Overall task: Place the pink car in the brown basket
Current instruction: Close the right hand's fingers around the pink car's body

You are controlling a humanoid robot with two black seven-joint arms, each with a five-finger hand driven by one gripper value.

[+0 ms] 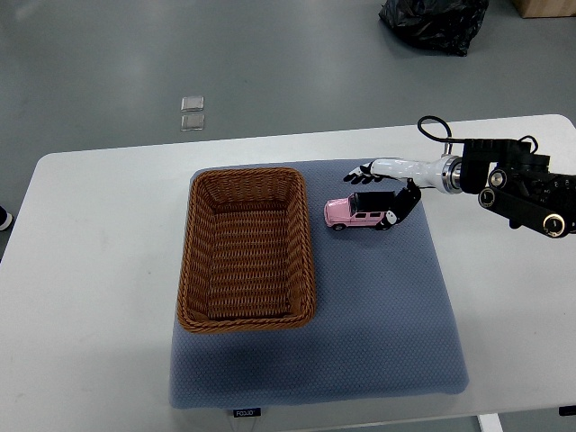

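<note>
Pink car [361, 212] sits beside the brown basket [247, 249], right hand [387, 184] over it, fingers [358, 171] spread apart.

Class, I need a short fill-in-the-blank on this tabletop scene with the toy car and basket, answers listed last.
1. The pink car sits on the ____ mat.
2. The brown basket lies to the picture's ____ of the car.
3. The basket holds ____.
4. The right hand enters from the picture's ____ edge.

Answers: blue; left; nothing; right

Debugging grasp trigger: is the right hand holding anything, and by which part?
Cannot tell: right hand reaches over the pink car's rear end, on the mat.
</note>
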